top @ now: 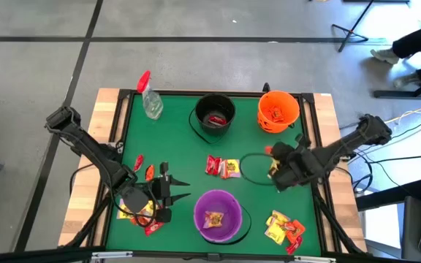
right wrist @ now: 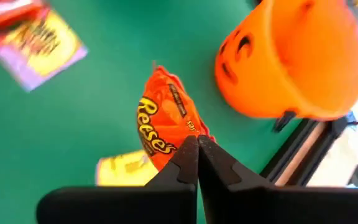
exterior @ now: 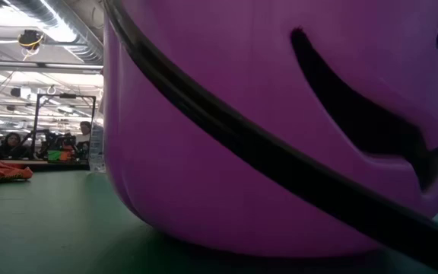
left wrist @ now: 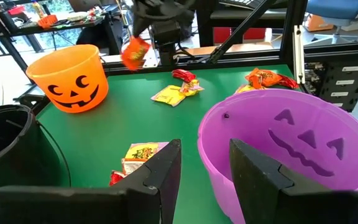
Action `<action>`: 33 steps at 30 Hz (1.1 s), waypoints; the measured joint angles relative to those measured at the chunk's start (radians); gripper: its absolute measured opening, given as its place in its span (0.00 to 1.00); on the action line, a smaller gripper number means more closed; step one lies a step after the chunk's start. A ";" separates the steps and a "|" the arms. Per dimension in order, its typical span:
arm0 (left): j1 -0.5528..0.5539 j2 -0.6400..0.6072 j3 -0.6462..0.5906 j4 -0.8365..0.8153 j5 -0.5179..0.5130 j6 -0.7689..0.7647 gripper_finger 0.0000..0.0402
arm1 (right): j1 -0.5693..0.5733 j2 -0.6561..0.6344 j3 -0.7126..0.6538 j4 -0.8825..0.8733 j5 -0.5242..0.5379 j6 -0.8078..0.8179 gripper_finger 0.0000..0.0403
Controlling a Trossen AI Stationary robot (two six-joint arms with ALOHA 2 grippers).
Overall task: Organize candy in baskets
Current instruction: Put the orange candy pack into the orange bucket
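Observation:
Three buckets stand on the green table: black, orange and purple, each with candy inside. My right gripper hovers near the orange bucket, shut on an orange candy packet. Near the table's front edge, my left gripper stands open beside the purple bucket, nothing between its fingers. Loose packets lie at the middle, the near right and the left. My right gripper pinches one end of the orange packet between its two fingertips. The fingers slant down from above. The packet hangs below them, lifted clear of the table.
A clear spray bottle with a red trigger lies at the far left. A yellow packet lies on the table under the held one. More packets lie under my left arm. The purple bucket fills the low view.

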 joint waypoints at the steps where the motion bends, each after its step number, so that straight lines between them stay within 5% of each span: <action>1: 0.000 0.000 0.000 0.000 0.000 0.000 0.31 | -0.034 0.000 0.001 0.006 0.009 -0.029 0.00; 8: -0.007 0.000 0.000 -0.005 0.003 0.000 0.31 | -0.281 0.000 0.001 0.210 0.037 -0.341 0.00; 14: -0.009 0.000 0.000 -0.008 0.005 0.000 0.31 | -0.459 0.000 0.001 0.435 -0.049 -0.605 0.00; 24: -0.018 0.000 0.000 -0.008 0.028 -0.003 0.31 | -0.683 -0.142 -0.029 0.467 -0.126 -0.763 0.00; 33: -0.017 0.000 0.000 -0.004 0.026 -0.009 0.31 | -0.887 -0.353 -0.205 0.541 -0.147 -0.804 0.00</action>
